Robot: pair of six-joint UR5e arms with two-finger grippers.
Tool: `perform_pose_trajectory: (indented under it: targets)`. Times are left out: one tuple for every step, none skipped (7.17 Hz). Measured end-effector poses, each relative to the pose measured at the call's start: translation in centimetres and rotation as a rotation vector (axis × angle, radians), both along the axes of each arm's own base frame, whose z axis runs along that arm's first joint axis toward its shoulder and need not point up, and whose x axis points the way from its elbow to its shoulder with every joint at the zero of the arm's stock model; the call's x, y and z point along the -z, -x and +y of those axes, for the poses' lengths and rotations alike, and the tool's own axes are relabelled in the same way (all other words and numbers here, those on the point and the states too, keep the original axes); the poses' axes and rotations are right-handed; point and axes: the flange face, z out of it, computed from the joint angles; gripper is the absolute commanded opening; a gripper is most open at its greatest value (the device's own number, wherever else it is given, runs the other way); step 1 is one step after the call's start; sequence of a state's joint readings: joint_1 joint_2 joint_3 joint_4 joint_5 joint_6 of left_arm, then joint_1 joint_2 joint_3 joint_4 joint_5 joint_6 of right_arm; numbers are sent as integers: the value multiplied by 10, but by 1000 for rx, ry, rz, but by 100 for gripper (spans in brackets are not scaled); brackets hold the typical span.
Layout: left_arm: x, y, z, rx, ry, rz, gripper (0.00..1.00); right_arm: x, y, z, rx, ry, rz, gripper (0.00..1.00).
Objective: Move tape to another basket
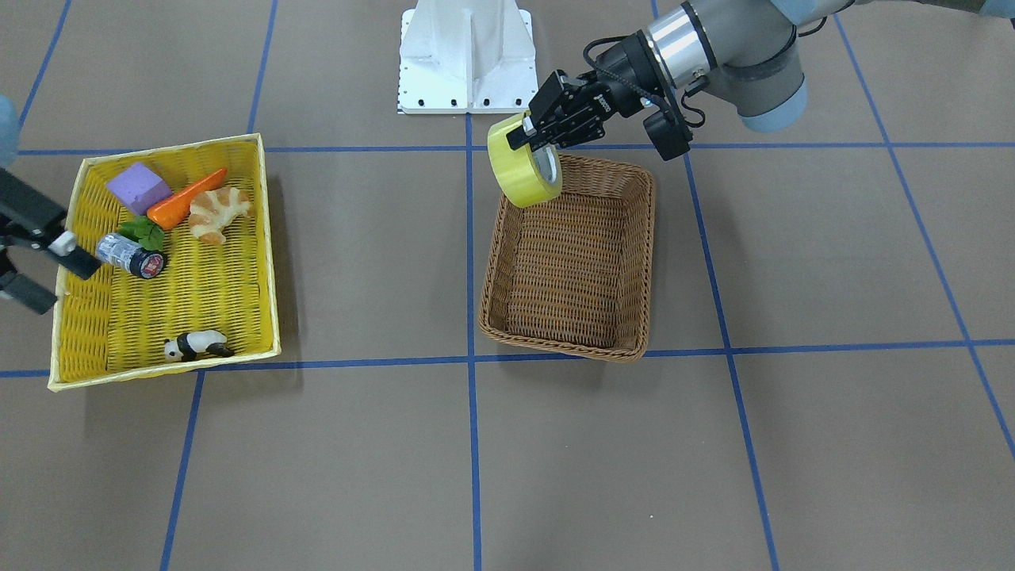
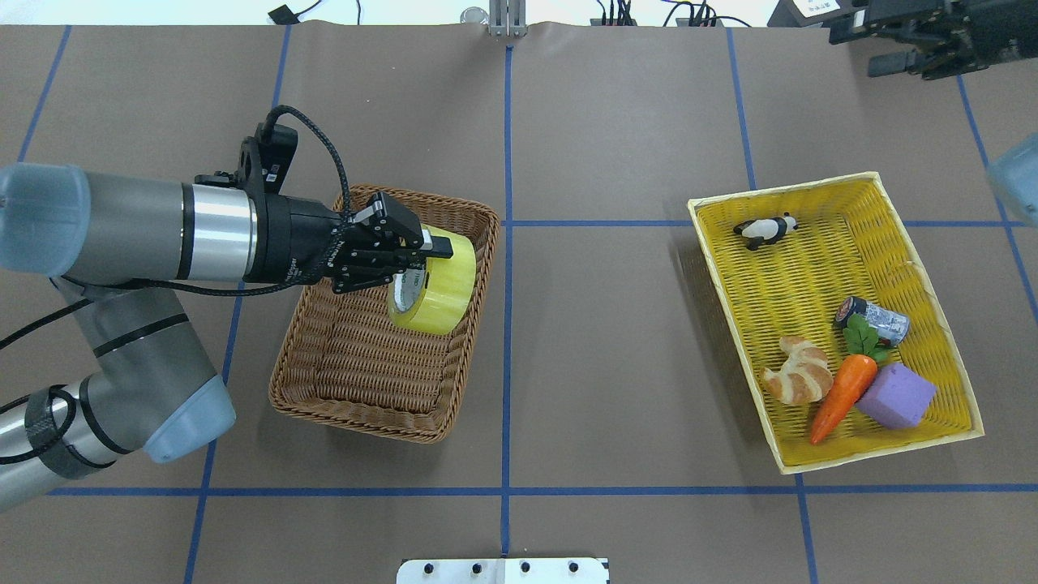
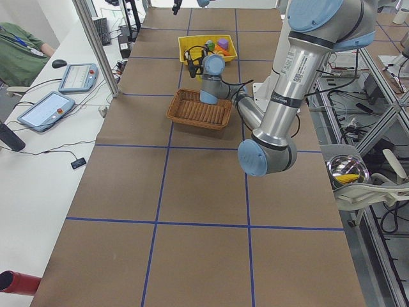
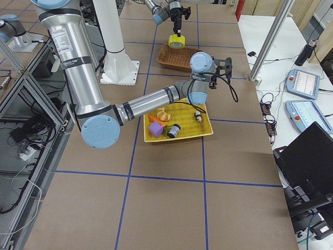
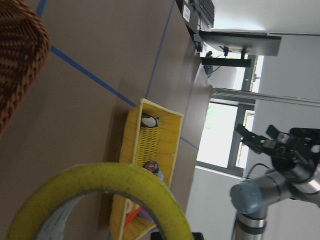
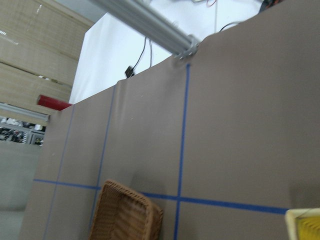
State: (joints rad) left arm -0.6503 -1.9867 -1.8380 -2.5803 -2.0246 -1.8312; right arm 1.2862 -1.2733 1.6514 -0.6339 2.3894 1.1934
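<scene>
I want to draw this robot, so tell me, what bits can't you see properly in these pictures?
The right pincer: front-facing view, the left edge cuts part of it off.
The tape: left wrist view, the bottom edge cuts off its lower half.
The can label: front-facing view, too small to read.
The basket floor: overhead view, the left pincer and tape cover part of it.

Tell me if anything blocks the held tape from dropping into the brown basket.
Nothing visible does. The left gripper holds the tape above the basket, and the woven floor below it shows no other object.
</scene>
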Motion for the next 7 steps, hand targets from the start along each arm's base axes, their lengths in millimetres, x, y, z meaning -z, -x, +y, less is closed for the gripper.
perform_pose_trajectory:
  targets:
    - [-1, -4, -3, -3, -20, -126, 0, -17, -32, -12, -14, -46, 130, 100]
    - [-5, -8, -6, -12, -33, -237, 0, -34, -59, -20, -2, -97, 265, 100]
    - [-10, -14, -10, -29, -40, -342, 0, -54, -81, -23, 32, -146, 399, 100]
    - [-15, -21, -13, -50, -47, -436, 0, -75, -95, -19, 79, -176, 514, 100]
    - [-23, -30, -15, -73, -57, -510, 0, -91, -106, -15, 140, -185, 601, 100]
    - [-33, -42, -16, -94, -55, -557, 0, -99, -113, -11, 212, -171, 657, 100]
    - [-43, -62, -19, -105, -49, -598, 0, -97, -116, -6, 282, -133, 686, 100]
